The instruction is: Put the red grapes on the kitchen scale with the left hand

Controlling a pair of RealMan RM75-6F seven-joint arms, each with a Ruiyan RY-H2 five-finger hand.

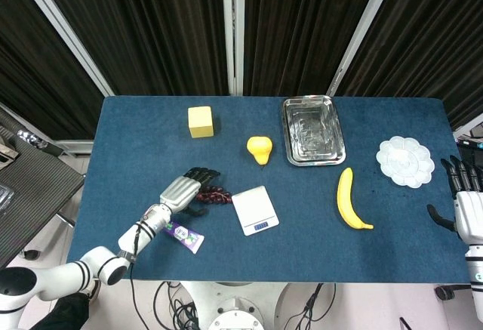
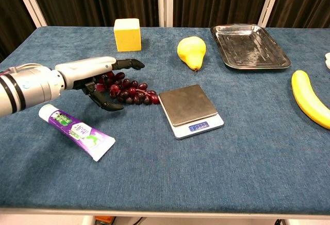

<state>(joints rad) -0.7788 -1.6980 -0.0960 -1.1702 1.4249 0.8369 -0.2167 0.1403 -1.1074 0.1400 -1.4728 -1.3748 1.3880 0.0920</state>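
A bunch of red grapes [image 1: 215,193] [image 2: 136,93] lies on the blue table just left of the small kitchen scale [image 1: 254,210] [image 2: 190,109]. My left hand [image 1: 185,189] [image 2: 97,74] hovers low over the left end of the bunch. Its fingers stretch above the grapes, its thumb curls below on the near side, and nothing is gripped. The scale's platform is bare. My right hand [image 1: 467,203] stays at the table's far right edge, fingers apart and holding nothing.
A purple-and-white toothpaste tube [image 1: 181,233] [image 2: 77,131] lies just in front of the left hand. Farther back are a yellow cube [image 1: 200,121] [image 2: 127,34], a pear [image 1: 259,149] [image 2: 192,51] and a metal tray [image 1: 313,130]. A banana [image 1: 349,198] and a white palette [image 1: 405,161] lie to the right.
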